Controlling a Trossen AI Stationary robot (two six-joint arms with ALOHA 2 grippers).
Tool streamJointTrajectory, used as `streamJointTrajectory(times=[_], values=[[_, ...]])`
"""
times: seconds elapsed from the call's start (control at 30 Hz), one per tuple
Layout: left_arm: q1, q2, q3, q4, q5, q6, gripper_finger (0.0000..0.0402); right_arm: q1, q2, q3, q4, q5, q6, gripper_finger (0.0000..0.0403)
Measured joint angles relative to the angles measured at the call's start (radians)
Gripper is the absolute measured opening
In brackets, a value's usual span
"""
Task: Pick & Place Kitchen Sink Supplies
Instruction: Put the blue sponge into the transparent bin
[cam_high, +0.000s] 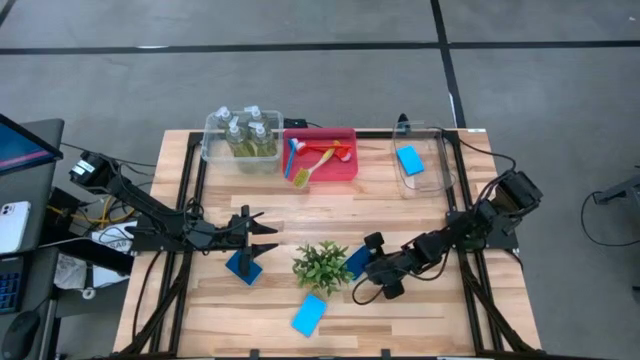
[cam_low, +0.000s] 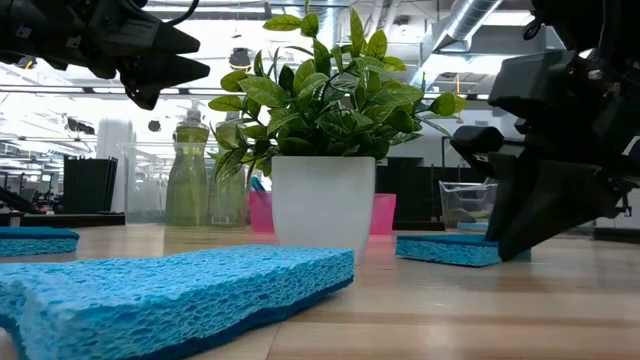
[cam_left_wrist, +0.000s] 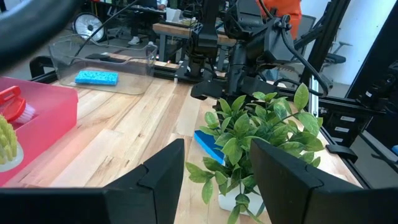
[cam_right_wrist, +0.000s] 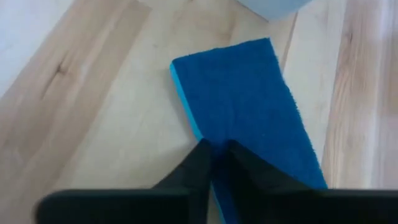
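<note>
No legible brand or writing was noted on any item. In the right wrist view, the right gripper (cam_right_wrist: 214, 155) was seen with fingers pressed together on the edge of a dark-blue sponge (cam_right_wrist: 249, 106), coarse-textured, flat on the wooden table (cam_high: 400, 310) at centre frame beside the plant (cam_high: 322, 265). The left gripper (cam_high: 262, 238), at left of centre in the high view, was found with jaws spread and nothing between them.

Dark-blue sponge (cam_right_wrist: 249, 106), flat on the wood, pinched at its near end between the right gripper's (cam_right_wrist: 214, 158) closed jaws. Second dark-blue sponge (cam_high: 244, 266) lying just below the left gripper's (cam_high: 262, 236) parted jaws. Light-blue sponge (cam_high: 309, 315) flat near the front edge, apart from both jaws. Another light-blue sponge (cam_high: 410, 160) and four bottles (cam_high: 246, 133) of yellow-green liquid, upright, far beyond the jaws. Brushes (cam_high: 318, 160) heaped, also far.
</note>
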Motion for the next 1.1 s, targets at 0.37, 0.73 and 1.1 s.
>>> streamJointTrajectory(times=[0.37, 0.73, 1.1], values=[[0.0, 0.0, 0.0, 0.0, 0.0, 0.002, 0.0186, 0.013, -0.04, -0.002, -0.06, 0.006, 0.0, 0.0004], [0.0, 0.0, 0.0, 0.0, -0.091, -0.015, 0.0186, 0.066, -0.162, -0.008, -0.205, 0.049, 0.055, 0.0001], [0.0, 0.0, 0.0, 0.008, -0.284, -0.061, 0.0186, 0.147, -0.246, -0.006, -0.328, 0.211, 0.126, 0.0001]])
